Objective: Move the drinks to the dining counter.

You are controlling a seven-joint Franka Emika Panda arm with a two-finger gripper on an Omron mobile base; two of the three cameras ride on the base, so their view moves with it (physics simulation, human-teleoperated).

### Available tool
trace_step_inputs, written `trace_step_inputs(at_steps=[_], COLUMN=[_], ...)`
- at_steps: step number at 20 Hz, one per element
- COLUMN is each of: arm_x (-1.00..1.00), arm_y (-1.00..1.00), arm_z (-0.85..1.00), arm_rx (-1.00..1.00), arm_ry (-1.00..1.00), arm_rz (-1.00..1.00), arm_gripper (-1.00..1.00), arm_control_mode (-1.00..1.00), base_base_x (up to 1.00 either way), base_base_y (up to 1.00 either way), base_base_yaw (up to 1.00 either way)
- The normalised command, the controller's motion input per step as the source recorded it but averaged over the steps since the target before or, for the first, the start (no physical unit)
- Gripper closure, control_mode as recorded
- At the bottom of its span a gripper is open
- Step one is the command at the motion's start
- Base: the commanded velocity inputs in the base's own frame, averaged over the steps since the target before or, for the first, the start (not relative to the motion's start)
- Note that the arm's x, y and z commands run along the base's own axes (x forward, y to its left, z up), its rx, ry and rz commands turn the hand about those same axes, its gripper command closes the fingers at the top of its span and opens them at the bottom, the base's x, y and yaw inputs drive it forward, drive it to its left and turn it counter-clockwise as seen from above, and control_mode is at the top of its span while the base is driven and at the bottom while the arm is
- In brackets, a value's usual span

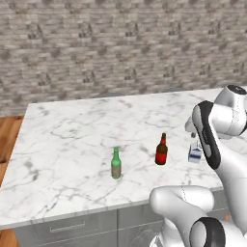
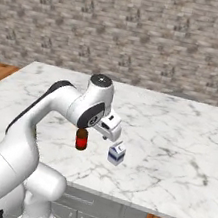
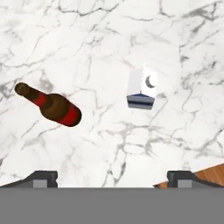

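Drinks first: I count three standing upright on the counter they are to be taken from, the broad white veined marble slab on grey drawer fronts. The green glass bottle (image 1: 116,164) stands toward the near edge, the red-brown beer bottle (image 1: 161,150) a little farther in and to its right, and the small blue-and-white milk carton (image 2: 117,153) just past the beer bottle, near the arm. They are well apart from one another, none touching, and all three look settled on their bases, but I judge these as still to be delivered. I can't find the tall black wine bottle among them. My gripper (image 3: 112,177) hangs above the marble with its fingertips spread about as wide as they go and nothing between them; in the hand view the carton sits ahead of the gap and the beer bottle off to the left, both clear of the fingers. That wide, empty stance above the carton suits a hand that is about to grasp it. As for containers, each bottle and the carton appear closed, and I cannot tell what, if anything, is inside. No tray or basket holds them; they rest straight on the slab.
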Motion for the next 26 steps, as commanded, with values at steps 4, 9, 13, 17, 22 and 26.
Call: trace_step_inputs(at_steps=[4, 9, 13, 17, 22, 26], arm_x=[-0.09, -0.08, -0.03, 0.00, -0.01, 0.00], arm_y=[0.44, 0.36, 0.43, 0.28, 0.01, 0.00], arm_z=[0.19, 0.21, 0.04, 0.00, 0.00, 0.00], arm_rx=[-0.08, -0.08, -0.09, -0.08, -0.02, 0.00], arm_ry=[0.00, 0.00, 0.00, -0.01, 0.00, 0.00], arm_rz=[0.00, 0.03, 0.05, 0.10, 0.02, 0.00], arm_gripper=[-1.00, -1.00, -1.00, -1.00, -1.00, -1.00], arm_control_mode=[-1.00, -1.00, -1.00, -1.00, 1.00, 1.00], base_base_x=[0.00, 0.00, 0.00, 0.00, -0.16, -0.09], base_base_y=[0.00, 0.00, 0.00, 0.00, -0.09, -0.02], base_base_yaw=[0.00, 0.00, 0.00, 0.00, -0.16, -0.84])
